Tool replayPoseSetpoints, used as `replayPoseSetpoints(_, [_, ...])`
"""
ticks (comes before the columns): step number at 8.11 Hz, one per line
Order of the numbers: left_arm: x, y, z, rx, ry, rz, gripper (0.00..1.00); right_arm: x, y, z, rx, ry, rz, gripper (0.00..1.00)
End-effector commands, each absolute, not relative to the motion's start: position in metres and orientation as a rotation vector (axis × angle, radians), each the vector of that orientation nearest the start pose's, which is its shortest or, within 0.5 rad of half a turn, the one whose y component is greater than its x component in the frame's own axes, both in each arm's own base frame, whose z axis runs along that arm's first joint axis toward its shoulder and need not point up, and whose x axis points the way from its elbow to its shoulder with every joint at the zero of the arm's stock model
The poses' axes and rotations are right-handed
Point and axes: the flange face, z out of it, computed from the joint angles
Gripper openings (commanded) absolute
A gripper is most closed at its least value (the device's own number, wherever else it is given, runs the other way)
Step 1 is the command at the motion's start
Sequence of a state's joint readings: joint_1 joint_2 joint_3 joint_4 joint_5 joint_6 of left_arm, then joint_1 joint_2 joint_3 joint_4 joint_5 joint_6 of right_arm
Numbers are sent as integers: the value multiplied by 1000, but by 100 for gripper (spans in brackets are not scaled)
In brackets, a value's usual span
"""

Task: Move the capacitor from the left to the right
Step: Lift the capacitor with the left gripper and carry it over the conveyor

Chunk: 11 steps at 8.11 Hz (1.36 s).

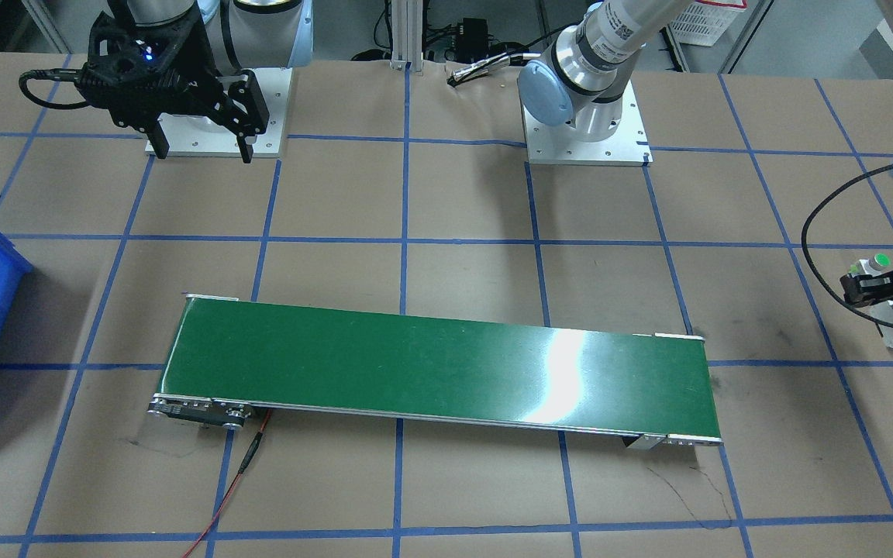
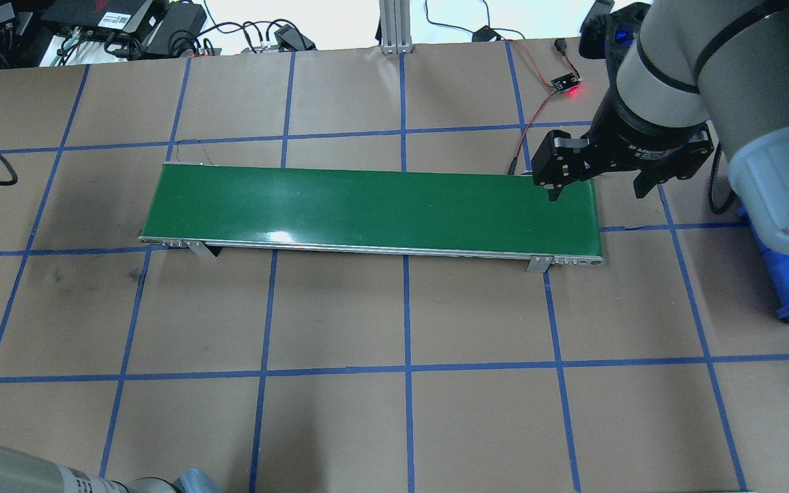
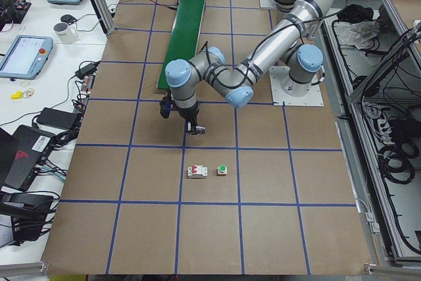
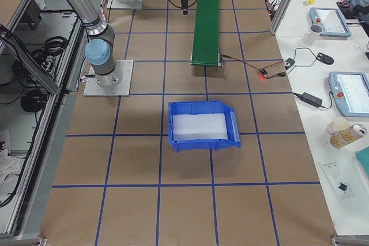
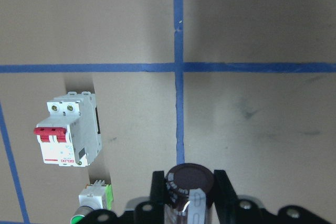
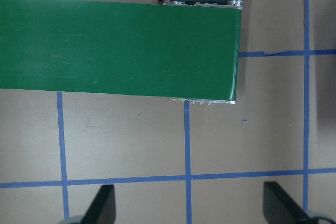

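You had the left gripper (image 5: 189,178) closed snugly on the capacitor (image 5: 185,192), pinched between both fingers. It sat well past the belt's (image 2: 367,205) left end, between the belt and the breaker (image 5: 68,129) and button (image 5: 94,199). Your right gripper (image 2: 596,190) hung wide open and empty at the belt's right end.

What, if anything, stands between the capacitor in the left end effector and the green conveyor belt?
Nothing visible does. The left end effector holds the capacitor over the table near the end of the conveyor belt; the breaker and button lie behind it, away from the belt.
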<state>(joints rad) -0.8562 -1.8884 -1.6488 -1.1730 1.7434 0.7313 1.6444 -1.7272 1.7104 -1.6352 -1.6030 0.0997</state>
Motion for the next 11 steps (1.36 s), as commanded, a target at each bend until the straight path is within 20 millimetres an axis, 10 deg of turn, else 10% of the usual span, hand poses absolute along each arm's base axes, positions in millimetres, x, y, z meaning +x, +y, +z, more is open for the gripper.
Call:
replayPoseSetpoints(1, [178,-563,382,297,2946,-36,0,162,-423,497,43,3164,-130,100])
replayPoseSetpoints(4, [88,-595,380,332,2986,-162,0,162,-423,497,41,3164,-130,100])
replayPoseSetpoints(11, [56,-637,288,92,3145,-57,0,162,-424,496,43,3164,-125,100])
